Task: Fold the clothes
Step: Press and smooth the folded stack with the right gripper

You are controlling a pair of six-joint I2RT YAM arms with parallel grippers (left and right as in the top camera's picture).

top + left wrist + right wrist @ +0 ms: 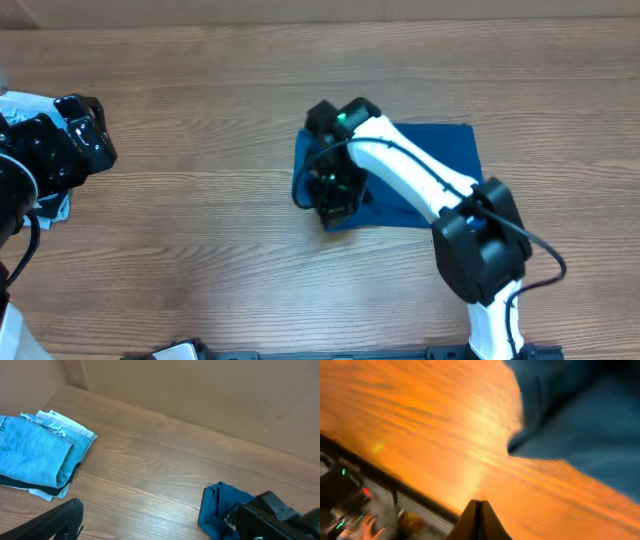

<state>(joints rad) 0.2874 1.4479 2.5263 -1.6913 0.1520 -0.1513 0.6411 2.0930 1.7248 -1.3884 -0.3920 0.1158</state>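
Hanging at the left edge of the shirt [450, 150], right jaws closed on nothing; left jaws gape, open tabletop [200, 200] between.

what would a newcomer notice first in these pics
The deep blue shirt lies folded into a rectangle right of the table's middle, the white right arm reaching over it with the right gripper shut at the shirt's left edge. At the table's far left sits a stack of pale blue denim, near the open left gripper.
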